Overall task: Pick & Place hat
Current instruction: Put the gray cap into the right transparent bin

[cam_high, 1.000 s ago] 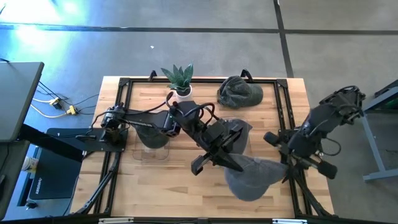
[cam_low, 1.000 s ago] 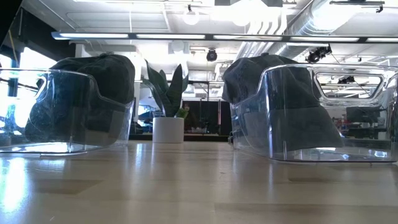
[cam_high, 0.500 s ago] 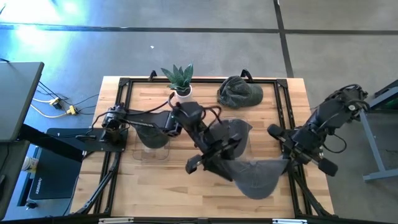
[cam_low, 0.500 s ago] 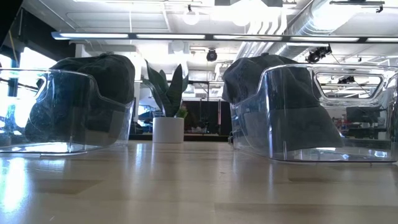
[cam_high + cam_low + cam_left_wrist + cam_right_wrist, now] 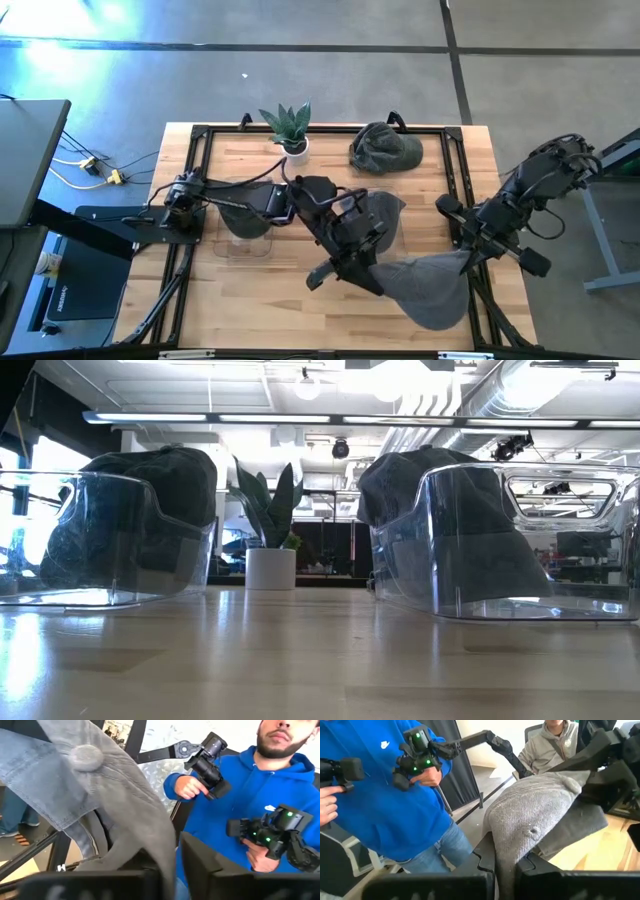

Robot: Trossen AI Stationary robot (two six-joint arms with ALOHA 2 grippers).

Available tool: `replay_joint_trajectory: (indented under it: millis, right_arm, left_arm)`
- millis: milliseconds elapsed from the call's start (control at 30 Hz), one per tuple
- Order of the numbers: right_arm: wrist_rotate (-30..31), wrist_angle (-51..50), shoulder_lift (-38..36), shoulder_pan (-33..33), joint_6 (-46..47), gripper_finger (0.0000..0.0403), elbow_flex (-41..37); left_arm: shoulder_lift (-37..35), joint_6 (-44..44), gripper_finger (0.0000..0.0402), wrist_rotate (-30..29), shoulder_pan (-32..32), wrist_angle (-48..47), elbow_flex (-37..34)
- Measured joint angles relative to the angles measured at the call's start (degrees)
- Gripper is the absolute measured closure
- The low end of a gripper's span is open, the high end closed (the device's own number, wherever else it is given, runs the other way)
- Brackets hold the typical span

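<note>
- I see the grey fabric cap held off the light wooden table, between both arms, on the side of the table far from the small green potted plant in its white pot.
- The left gripper is closing on one edge of the grey fabric cap; in the left wrist view the fabric runs down between its dark fingers.
- The right gripper is closed on the opposite edge of the cap; the right wrist view shows the cloth pinched between its fingers.
- A second dark cap lies flat on the table, beside the potted plant.
- Two clear plastic holders stand on the table, each with a dark cap on it: one on one side of the potted plant, one on the other.
- A person in a blue hoodie stands beyond the table, holding dark controller handles.
</note>
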Motion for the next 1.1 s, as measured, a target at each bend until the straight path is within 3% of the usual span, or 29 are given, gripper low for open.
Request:
replay_joint_trajectory:
  millis: [100,267,467,733,933,1100]
  right_arm:
    - [-1.0,-0.3,0.2,0.0,0.0,0.0397,0.0]
    - [-0.5,-3.7,1.8,0.9,0.0,0.0375,0.0]
    - [6.7,-8.3,5.2,3.1,3.4,0.0353,0.0]
    - [5.5,-8.5,6.8,3.6,4.9,0.0245,0.0]
    - [4.4,3.4,3.0,5.9,4.7,0.0169,-9.1]
    - [4.3,20.9,-2.8,6.1,8.5,0.0178,-22.4]
  left_arm:
    - [0.0,0.1,0.0392,-0.7,0.0,0.0,0.0]
    - [0.0,0.2,0.0385,-1.1,1.0,-0.9,0.0]
    - [-0.8,0.8,0.0397,-1.5,1.9,-4.3,-0.1]
    - [-0.9,1.7,0.04,-2.2,2.3,-7.4,0.0]
    - [-0.9,1.7,0.0401,-2.1,2.2,-7.7,0.0]
    - [-0.9,1.7,0.0401,-1.1,2.2,-7.7,0.0]
